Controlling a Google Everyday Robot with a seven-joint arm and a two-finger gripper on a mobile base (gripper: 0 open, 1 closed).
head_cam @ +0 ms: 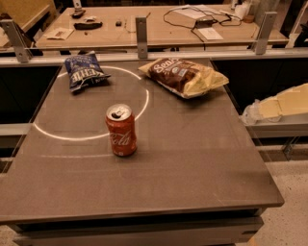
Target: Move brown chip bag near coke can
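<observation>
The table (192, 182) fills most of the view, a dark grey slab with a thin white ring (146, 98) drawn on its far left part. Behind it runs a wooden bench (159, 31) strewn with cables (192, 14) and small items too blurred to name.

The tool (251, 114) hangs off the table's right edge, beside its far half, at the end of a pale cream arm (288, 102) that enters from the right. It touches nothing on the table. Whether it is released or clenched cannot be told from here; nothing is seen in its grasp.

Left of the tool and a little farther back lies the brown bag (180, 77), flat on the table's far right part, its dark front up and its pale yellow end pointing toward the tool. It is the nearest thing to the tool, yet apart from it.

Far left of the tool, past the brown bag, the blue bag (83, 72) lies on the ring's far left arc.

The can (121, 130) stands upright well left of the tool and closer to the table's front, just outside the ring's near right arc. It stands well apart from the brown bag.
</observation>
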